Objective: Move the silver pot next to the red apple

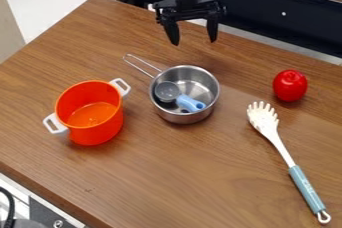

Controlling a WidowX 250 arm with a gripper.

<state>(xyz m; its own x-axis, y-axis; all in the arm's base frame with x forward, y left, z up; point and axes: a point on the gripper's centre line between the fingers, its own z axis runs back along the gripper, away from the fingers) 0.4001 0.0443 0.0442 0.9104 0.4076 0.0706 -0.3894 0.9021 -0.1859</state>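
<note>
Silver saucepan (192, 86), with a grey scoop (167, 91) inside, sits on a wooden table (194, 172). Nearer the viewer than the saucepan, a pasta server (281, 148) lies to the right, while an orange pot (92, 117) stands near the saucepan's left side. Well apart to the saucepan's right is a red apple (290, 85), and beyond the saucepan hangs the black gripper (194, 42), its fingers spread, holding nothing.

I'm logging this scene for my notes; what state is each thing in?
Black two-finger gripper: open, holding nothing
Round silver metal pot: upright, uncovered
Grey scoop with blue handle: lying inside the pot
Orange pot with white handles: upright, uncovered
Round red apple: whole
White pasta fork with teal handle: lying down
</note>
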